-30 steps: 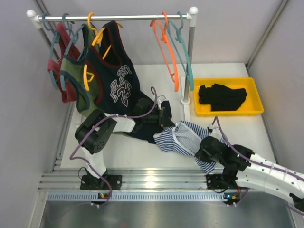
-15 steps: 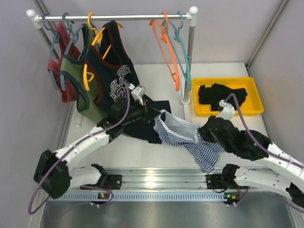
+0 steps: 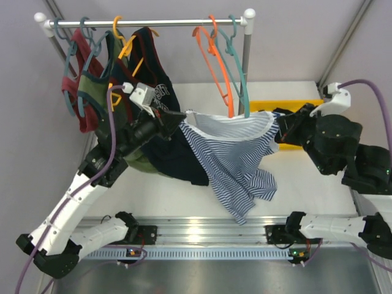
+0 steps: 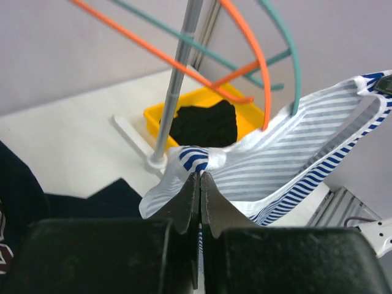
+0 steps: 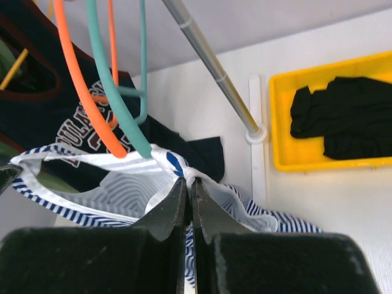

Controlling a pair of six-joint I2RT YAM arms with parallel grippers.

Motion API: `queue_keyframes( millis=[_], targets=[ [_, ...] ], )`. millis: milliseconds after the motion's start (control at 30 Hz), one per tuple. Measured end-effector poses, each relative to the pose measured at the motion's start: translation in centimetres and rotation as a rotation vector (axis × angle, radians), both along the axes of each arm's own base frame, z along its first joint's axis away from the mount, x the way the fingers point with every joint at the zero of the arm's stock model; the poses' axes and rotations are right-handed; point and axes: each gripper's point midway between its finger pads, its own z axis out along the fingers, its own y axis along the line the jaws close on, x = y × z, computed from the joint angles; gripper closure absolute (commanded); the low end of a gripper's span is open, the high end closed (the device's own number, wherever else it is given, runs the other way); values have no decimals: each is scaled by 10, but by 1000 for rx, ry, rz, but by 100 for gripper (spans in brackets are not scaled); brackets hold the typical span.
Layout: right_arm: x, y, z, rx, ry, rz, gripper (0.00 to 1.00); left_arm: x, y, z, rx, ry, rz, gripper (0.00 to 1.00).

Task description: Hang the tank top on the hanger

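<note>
The striped tank top [image 3: 236, 156] hangs stretched in the air between my two grippers, just below the orange hanger [image 3: 215, 64] on the rail. My left gripper [image 3: 182, 116] is shut on its left top edge [image 4: 196, 160]. My right gripper [image 3: 278, 125] is shut on its right top edge [image 5: 177, 166]. The orange hanger's lower tip [image 4: 260, 92] and the teal hanger's tip touch or dip behind the top's upper hem. In the right wrist view the orange hanger [image 5: 79, 86] ends right at the cloth [image 5: 92, 184].
A teal hanger [image 3: 236, 61] hangs beside the orange one. A navy lettered top [image 3: 153, 110], green and red tops hang at the rail's left. The rail post [image 3: 245, 67] stands by a yellow tray [image 3: 327, 104] holding a black garment [image 4: 202, 122]. A dark cloth [image 3: 184, 165] lies on the table.
Both arms have risen and spread apart, lifting the striped top off the table and stretching it up to the hanger tips.
</note>
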Motion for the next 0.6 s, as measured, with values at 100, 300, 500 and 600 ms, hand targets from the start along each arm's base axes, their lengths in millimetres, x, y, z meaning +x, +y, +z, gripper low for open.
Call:
queue_keyframes(
  millis=[100,300,500,600],
  targets=[
    [1,-6,27,6,-52,-6,100,-4,5,41,-17,-70,4,100],
    [3,-14,56,-9,-119,-20,100,-5,5,76,-22,-126,-1,100],
    [7,-9,45,-49,-114,-21,100,-1,-2,55,7,-77,-22,100],
    [11,-1,14,-94,-72,-14,100,-1,-7,17,31,-5,-40,100]
  ],
)
